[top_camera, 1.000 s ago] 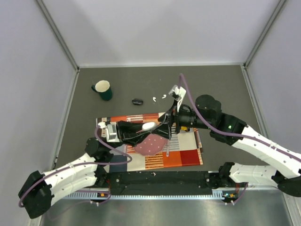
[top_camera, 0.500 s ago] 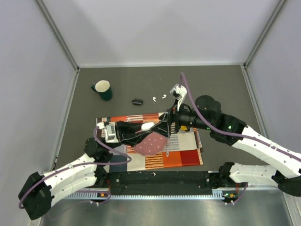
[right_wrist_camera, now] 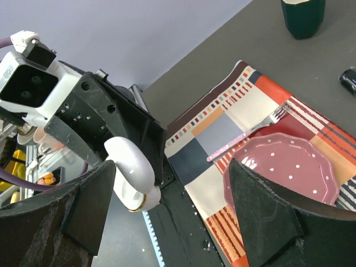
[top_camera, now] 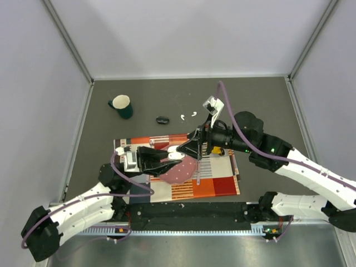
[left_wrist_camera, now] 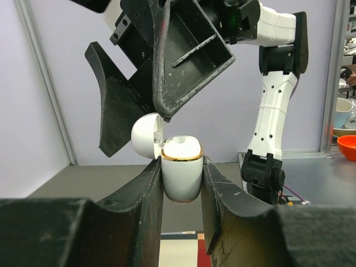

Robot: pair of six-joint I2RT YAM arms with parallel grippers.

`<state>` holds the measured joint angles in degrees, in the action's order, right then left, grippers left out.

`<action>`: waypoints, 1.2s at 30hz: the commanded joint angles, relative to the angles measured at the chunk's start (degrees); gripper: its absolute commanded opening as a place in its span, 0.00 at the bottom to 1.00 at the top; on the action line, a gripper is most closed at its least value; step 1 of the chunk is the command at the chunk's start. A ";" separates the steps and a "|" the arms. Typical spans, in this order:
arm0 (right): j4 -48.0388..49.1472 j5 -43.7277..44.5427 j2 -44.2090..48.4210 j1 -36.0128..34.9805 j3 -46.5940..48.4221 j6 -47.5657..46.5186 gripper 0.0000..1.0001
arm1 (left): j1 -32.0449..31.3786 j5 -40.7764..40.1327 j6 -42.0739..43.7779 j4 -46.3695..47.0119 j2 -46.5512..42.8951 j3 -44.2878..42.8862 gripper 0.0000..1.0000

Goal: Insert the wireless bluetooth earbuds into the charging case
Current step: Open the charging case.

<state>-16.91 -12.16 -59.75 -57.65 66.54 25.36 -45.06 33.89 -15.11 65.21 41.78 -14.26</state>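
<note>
My left gripper (left_wrist_camera: pixel 181 177) is shut on the white charging case (left_wrist_camera: pixel 181 173) and holds it upright above the mat. Its lid (left_wrist_camera: pixel 146 136) is hinged open to the left. In the top view the case (top_camera: pixel 176 151) sits between both grippers. My right gripper (right_wrist_camera: pixel 172 189) is open and empty, straddling the case (right_wrist_camera: pixel 133 178); one of its fingers (left_wrist_camera: pixel 189 50) reaches down to the lid's hinge. The two white earbuds (top_camera: pixel 182 117) (top_camera: pixel 193 113) lie on the dark table beyond the mat, apart from both grippers.
A pink dotted plate (top_camera: pixel 179 171) and a pink fork (right_wrist_camera: pixel 250 130) lie on the patterned placemat (top_camera: pixel 217 181) below the grippers. A black oval object (top_camera: pixel 162 119) lies left of the earbuds. A dark green mug (top_camera: pixel 122 105) stands at the far left.
My right gripper has barely moved and is still at the case. My left gripper has drawn back a little toward the near edge with the case. The lid now shows open.
</note>
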 commanded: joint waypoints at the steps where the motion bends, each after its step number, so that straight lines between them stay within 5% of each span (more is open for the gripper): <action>1: 3.02 1.35 -0.20 -0.36 2.89 0.74 0.82 | -0.21 0.65 0.78 1.50 -2.31 0.11 0.00; 21: 6.54 1.08 3.76 2.53 3.78 4.34 0.86 | -0.03 -9.19 6.24 -13.09 -12.07 1.52 0.00; 28: -2.15 3.47 1.13 19.90 3.15 10.05 0.81 | -0.03 -10.60 7.38 -17.92 -18.22 1.34 0.00; 36: -8.22 7.75 -20.29 29.96 7.88 10.58 0.72 | 0.06 -12.18 8.96 -24.77 -25.43 0.73 0.00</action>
<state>-20.27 -8.14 -70.57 -29.34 69.54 35.77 -45.06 23.03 -7.51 43.24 18.81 -13.17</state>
